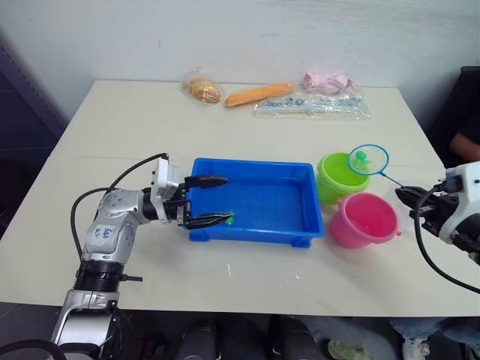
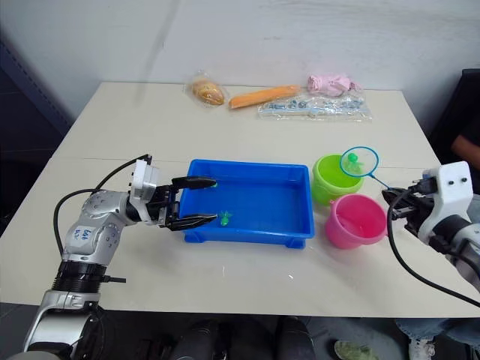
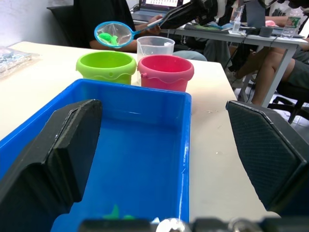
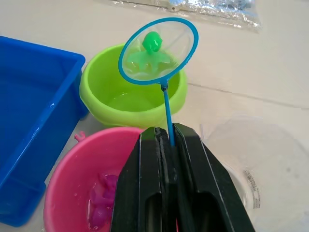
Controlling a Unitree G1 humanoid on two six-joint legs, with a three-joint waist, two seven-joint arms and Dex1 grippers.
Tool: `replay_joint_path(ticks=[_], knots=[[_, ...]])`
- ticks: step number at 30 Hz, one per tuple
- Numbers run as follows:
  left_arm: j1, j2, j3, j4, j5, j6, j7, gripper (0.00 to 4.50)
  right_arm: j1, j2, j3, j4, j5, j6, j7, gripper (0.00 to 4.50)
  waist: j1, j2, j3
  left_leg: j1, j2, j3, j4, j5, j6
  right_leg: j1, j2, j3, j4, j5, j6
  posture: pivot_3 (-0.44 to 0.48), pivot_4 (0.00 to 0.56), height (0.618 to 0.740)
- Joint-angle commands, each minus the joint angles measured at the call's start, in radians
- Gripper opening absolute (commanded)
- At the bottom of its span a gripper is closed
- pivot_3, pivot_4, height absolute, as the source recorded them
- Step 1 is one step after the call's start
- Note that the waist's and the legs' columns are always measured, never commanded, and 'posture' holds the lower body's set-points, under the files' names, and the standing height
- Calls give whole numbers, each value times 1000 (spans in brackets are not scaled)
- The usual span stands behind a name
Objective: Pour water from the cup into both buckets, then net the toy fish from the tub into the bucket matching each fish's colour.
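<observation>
The right gripper (image 4: 170, 140) is clamped on the net's (image 4: 158, 50) handle, the hoop holding a green fish (image 4: 152, 42) above the green bucket's (image 4: 96, 96) rim, the pink bucket (image 4: 67, 193) just nearer. The left gripper (image 1: 207, 201) gapes wide across the tub's (image 1: 300, 229) end wall, grasping nothing, with bare table beyond.

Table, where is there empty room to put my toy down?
The white table is bare between the snack bags at the back and the bright blue plastic tub, and along the front edge. It is crowded on the right, where the lime green bucket, pink bucket and clear cup cluster.
</observation>
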Motion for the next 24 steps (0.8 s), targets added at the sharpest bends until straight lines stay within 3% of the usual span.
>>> replay_joint_path(ticks=[1, 10, 24], knots=[[10, 8, 15, -50, -15, 7, 13, 4432, -14, -51, 48, -7, -158, -97, 24, 0, 0, 0, 0, 0, 0, 0, 0, 0, 0, 0, 0, 0, 0, 0, 0, 0, 150, 740], [23, 2, 12, -71, -19, 19, 32, 4432, 36, -168, 237, 42, -600, -427, 93, 0, -2, 0, 0, 0, 0, 1, 0, 0, 0, 0, 0, 0, 0, 0, 0, 0, 150, 740], [26, 4, 14, -74, -27, 30, 20, 4432, 57, -262, 327, 167, -1170, -890, -7, 0, -4, 0, 0, 1, 0, 1, 0, 1, -2, 0, 1, 0, 0, 0, 0, 0, 150, 740]])
